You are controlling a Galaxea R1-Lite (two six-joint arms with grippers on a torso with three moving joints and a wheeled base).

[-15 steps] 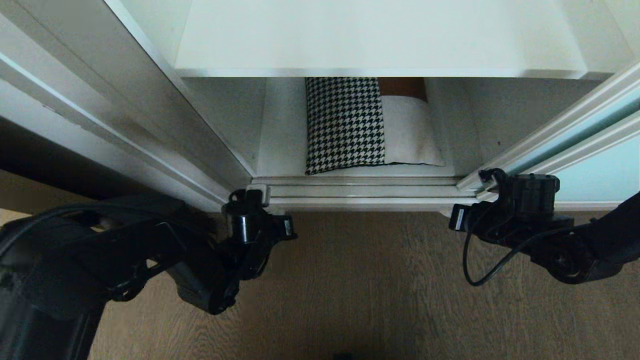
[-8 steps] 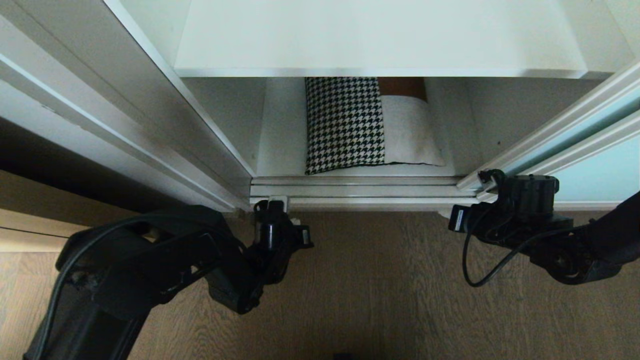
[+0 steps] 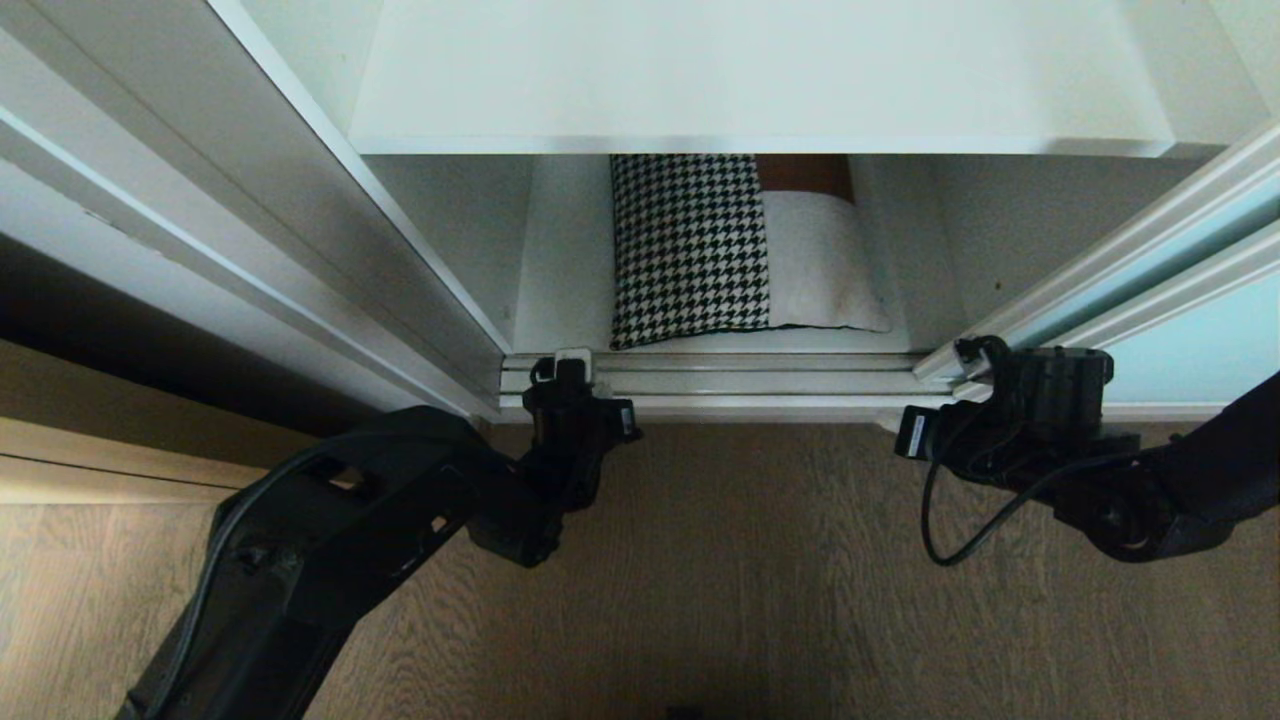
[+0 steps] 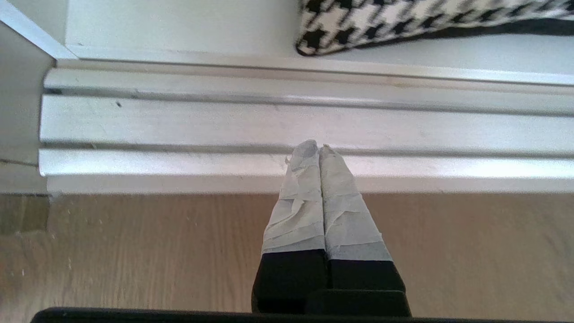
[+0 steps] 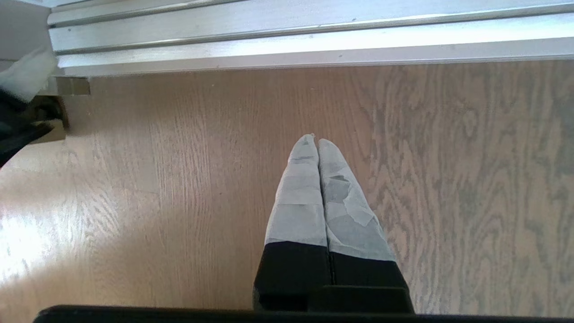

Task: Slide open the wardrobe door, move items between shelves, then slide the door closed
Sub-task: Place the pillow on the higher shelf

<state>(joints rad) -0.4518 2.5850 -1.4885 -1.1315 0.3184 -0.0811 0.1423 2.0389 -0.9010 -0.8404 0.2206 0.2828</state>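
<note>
Left end effector (image 4: 318,150): fingers pressed together, tips over the silver floor track (image 4: 224,121). Right end effector (image 5: 314,141): pressed together above the floor (image 5: 179,179). The cushion (image 3: 735,250) lies at the lower shelf (image 3: 560,270) front edge; the sliding wardrobe door (image 3: 1190,350) stands right.

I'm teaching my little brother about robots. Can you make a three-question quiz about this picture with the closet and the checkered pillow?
1. True or false: the houndstooth cushion lies on the top shelf.
2. Which gripper has its tips over the silver door track?
A. left gripper
B. right gripper
C. both
3. Fill in: both grippers are ____ and hold nothing.

Key:
1. False. It lies on the lower shelf, partly hidden under the top one.
2. A. The right gripper points at the wood-grain floor, beside the sliding wardrobe door.
3. Shut.
</note>
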